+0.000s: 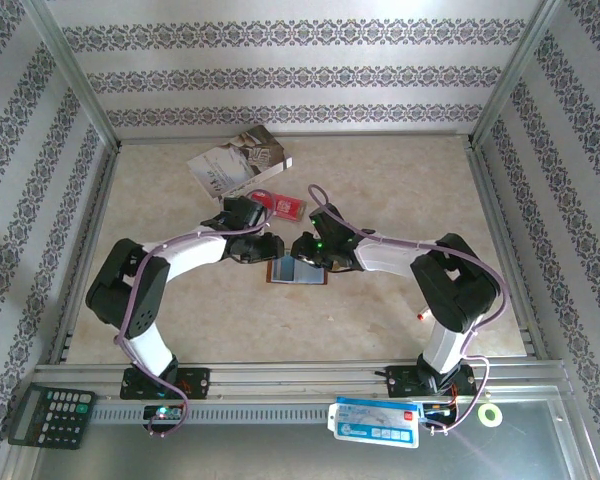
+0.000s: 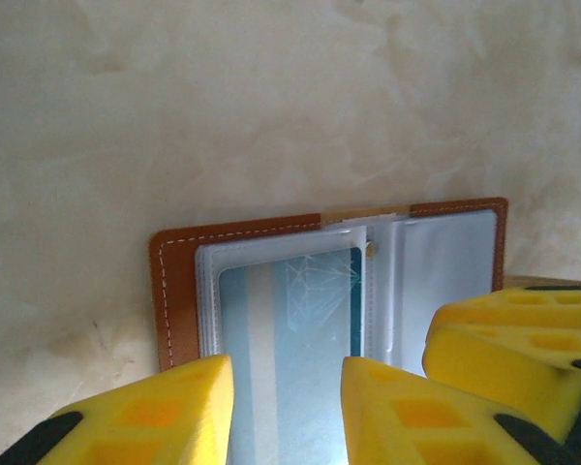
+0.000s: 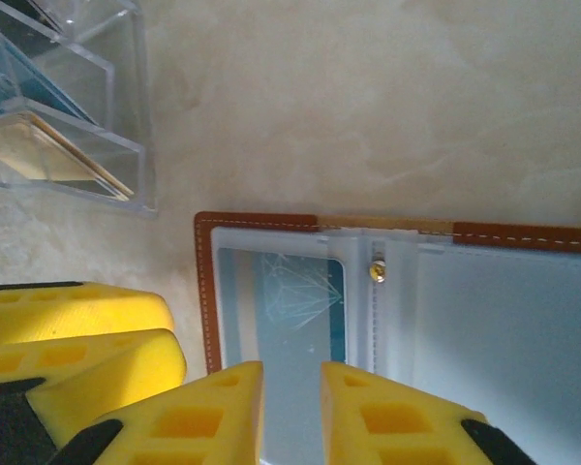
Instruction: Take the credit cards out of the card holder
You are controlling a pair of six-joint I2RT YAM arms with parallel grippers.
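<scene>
Extraction step. Holder (image 1: 298, 272) open at table (image 1: 400, 190) centre, blue card (image 2: 290, 320) in its 9 o'clock sleeve. My left hand (image 2: 283, 376) half-spread over it; right hand (image 3: 290, 376) nearly pressed together, grip unclear. Next: pinch card edge, slide out.

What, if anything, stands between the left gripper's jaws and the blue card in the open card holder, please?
Only the clear plastic sleeve over the blue card; the left gripper hangs directly over it, nothing else visible between.

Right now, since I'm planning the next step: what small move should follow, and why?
Probably close the left pincer on the blue card: the card holder lies open on the table, and the card sits in its clear sleeve, between that pincer's fingers.
</scene>
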